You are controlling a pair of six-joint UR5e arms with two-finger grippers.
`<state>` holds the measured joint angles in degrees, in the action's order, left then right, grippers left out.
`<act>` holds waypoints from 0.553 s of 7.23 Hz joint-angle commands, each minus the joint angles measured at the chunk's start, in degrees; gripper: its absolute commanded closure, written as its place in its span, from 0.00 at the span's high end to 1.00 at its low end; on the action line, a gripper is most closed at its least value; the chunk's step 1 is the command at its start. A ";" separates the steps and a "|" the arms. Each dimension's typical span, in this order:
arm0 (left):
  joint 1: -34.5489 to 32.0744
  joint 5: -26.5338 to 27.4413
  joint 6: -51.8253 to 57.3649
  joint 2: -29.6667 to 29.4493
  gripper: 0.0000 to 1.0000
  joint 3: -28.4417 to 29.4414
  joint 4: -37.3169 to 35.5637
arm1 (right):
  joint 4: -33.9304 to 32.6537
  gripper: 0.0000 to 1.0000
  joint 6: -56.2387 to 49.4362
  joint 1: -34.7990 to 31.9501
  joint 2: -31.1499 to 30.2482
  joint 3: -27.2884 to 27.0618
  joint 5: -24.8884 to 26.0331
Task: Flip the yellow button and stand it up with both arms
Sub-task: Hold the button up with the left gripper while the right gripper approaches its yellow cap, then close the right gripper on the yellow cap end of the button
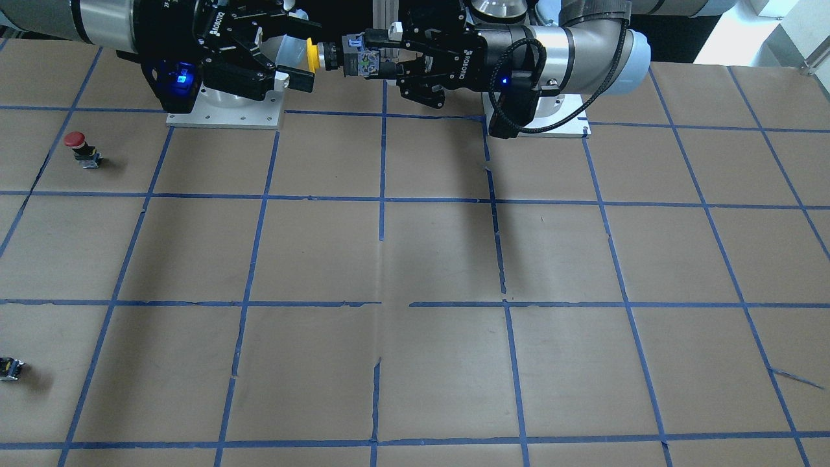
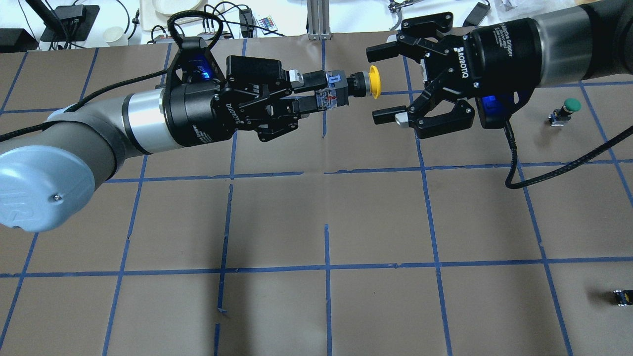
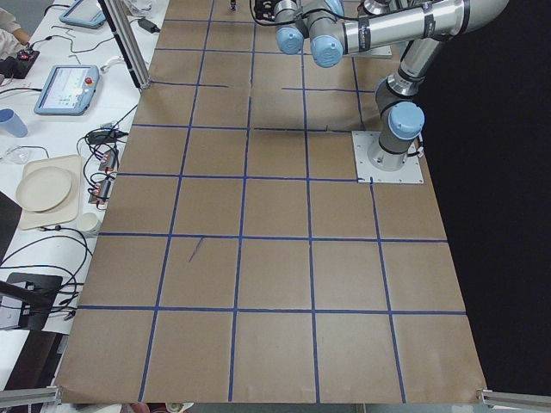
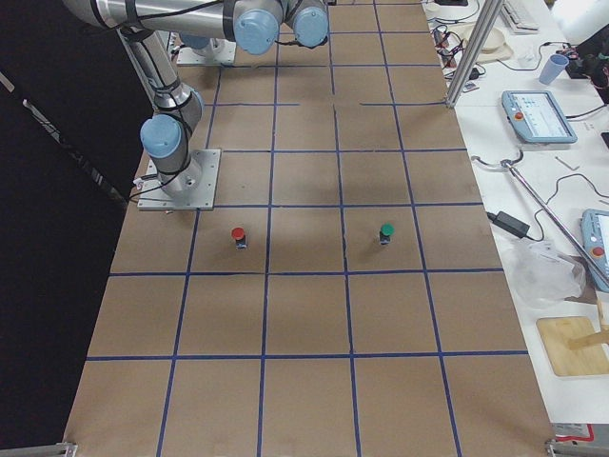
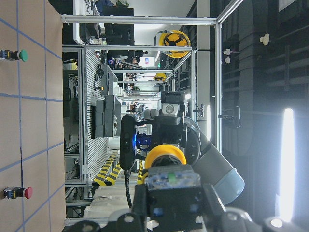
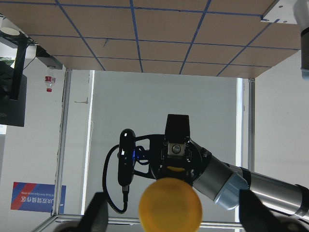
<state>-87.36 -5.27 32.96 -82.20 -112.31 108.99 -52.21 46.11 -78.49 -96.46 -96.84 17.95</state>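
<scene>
Task thing: you find the yellow-capped push button (image 2: 348, 86), with its black-grey block body, held in the air above the middle of the table, at its far side in your overhead view. It lies level, and its round cap points at the right arm.

Left gripper (image 2: 324, 91): you see the black two-finger jaws pinching the button's block body from two sides. The cap sticks out past the fingertips.

Right gripper (image 2: 373, 84): its jaws are spread wide. One finger is on each side of the yellow cap, and your right wrist view shows a gap on both sides, so neither touches it.

Table (image 2: 376, 222): brown paper surface marked off in squares with blue tape.

Red-capped button (image 1: 76, 146): it stands upright on the table, well off to the robot's right.

Green-capped button (image 2: 568, 109): also on the right side of the table, just beyond the right gripper's wrist.

Small dark capless switch block (image 2: 622, 296): it sits near the table's right edge, well apart from both arms.
</scene>
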 commanded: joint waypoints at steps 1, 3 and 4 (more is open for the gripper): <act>0.00 0.00 0.00 0.02 0.01 -0.01 0.00 | 0.00 0.61 -0.06 0.00 -0.04 0.07 -0.11; 0.00 0.00 0.00 -0.07 0.01 -0.01 0.00 | 0.18 0.25 0.12 0.00 0.04 -0.02 -0.19; 0.00 0.00 0.00 -0.07 0.01 -0.01 0.00 | 0.18 0.15 0.73 0.09 0.04 -0.02 -0.46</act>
<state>-87.37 -5.27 32.96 -82.25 -112.33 108.98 -52.07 46.34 -78.48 -96.42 -96.84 17.70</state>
